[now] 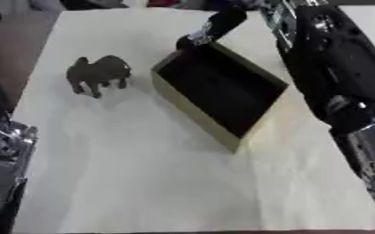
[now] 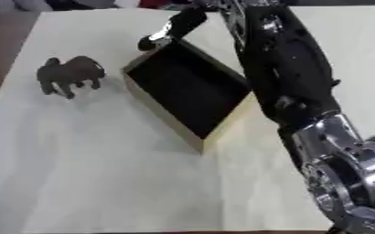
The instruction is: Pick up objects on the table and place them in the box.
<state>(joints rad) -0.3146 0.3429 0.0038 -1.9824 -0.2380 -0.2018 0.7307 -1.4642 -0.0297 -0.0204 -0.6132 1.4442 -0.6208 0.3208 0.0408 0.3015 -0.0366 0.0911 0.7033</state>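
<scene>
Right robot hand at the box's far corner, animal figure waiting

The right robot hand (image 2: 160,37), grip state unclear, is close to the tan, black-lined box (image 1: 219,89); what it is doing there is unclear. The dark brown animal figure (image 1: 99,73) stands near the bench's (image 1: 142,183) far-left corner, long axis crosswise, facing unclear.

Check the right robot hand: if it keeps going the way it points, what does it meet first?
Probably the box's far corner. The right robot hand points down-left at that rim, nearly touching it. Height above the rim is unclear; the toy animal lies further left, off that line.
</scene>
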